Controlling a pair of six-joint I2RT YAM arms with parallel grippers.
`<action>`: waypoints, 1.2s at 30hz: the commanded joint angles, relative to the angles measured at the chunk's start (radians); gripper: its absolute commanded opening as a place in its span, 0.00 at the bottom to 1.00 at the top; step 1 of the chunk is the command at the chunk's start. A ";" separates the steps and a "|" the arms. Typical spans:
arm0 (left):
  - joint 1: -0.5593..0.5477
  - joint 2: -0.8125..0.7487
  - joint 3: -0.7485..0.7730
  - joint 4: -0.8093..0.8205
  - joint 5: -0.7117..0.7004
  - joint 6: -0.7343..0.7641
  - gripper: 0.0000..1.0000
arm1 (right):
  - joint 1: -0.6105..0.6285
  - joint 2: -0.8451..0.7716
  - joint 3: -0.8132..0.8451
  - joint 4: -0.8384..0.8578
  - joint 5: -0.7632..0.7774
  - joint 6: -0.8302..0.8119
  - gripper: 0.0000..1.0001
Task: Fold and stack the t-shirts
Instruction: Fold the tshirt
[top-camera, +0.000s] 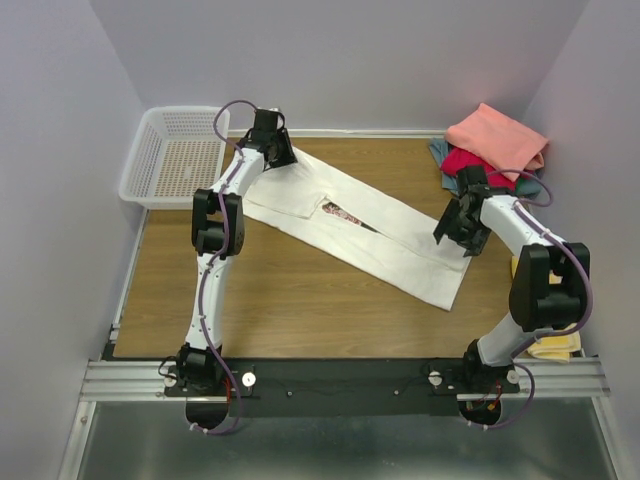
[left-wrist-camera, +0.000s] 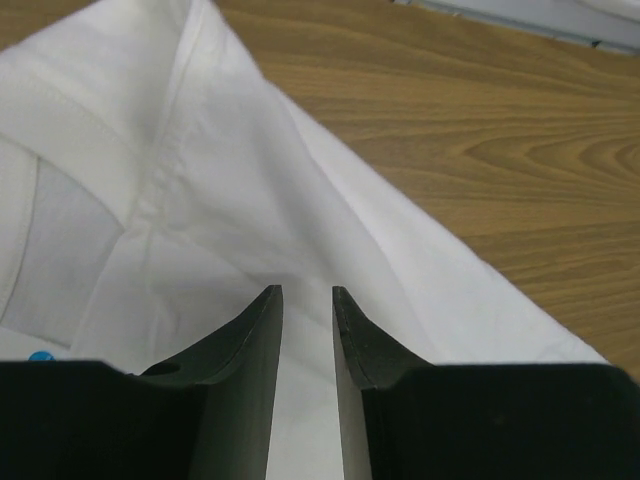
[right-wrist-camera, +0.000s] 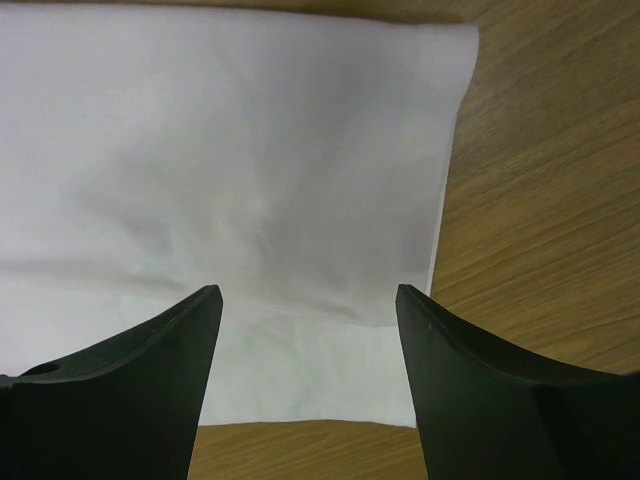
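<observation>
The white t-shirt (top-camera: 400, 245) lies folded into a long strip, slanting from the back left to the middle right of the wooden table (top-camera: 280, 300). A bit of its pink floral print (top-camera: 345, 213) shows at a fold. My left gripper (top-camera: 278, 155) is at the strip's back-left end. In the left wrist view its jaws (left-wrist-camera: 307, 292) are nearly closed, with the white cloth (left-wrist-camera: 200, 200) between them. My right gripper (top-camera: 455, 240) hovers wide open over the strip's right end (right-wrist-camera: 250, 150); its gripper (right-wrist-camera: 308, 292) holds nothing. Salmon-pink (top-camera: 497, 140), crimson (top-camera: 480, 165) and grey-blue (top-camera: 440, 150) shirts are piled at the back right.
A white mesh basket (top-camera: 175, 155) stands at the back left, next to my left arm. A pale yellow cloth (top-camera: 555, 345) lies at the table's right edge beside my right arm's base. Grey walls enclose the table on three sides.
</observation>
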 joint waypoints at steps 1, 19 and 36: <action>0.016 -0.012 0.028 0.182 0.108 0.010 0.37 | 0.022 -0.001 -0.052 0.011 -0.082 -0.046 0.79; 0.025 -0.288 -0.220 0.230 0.061 0.045 0.38 | 0.048 -0.006 -0.309 0.085 -0.213 -0.048 0.77; -0.010 -0.334 -0.262 0.095 -0.004 0.082 0.37 | 0.401 -0.095 -0.407 0.025 -0.324 0.132 0.74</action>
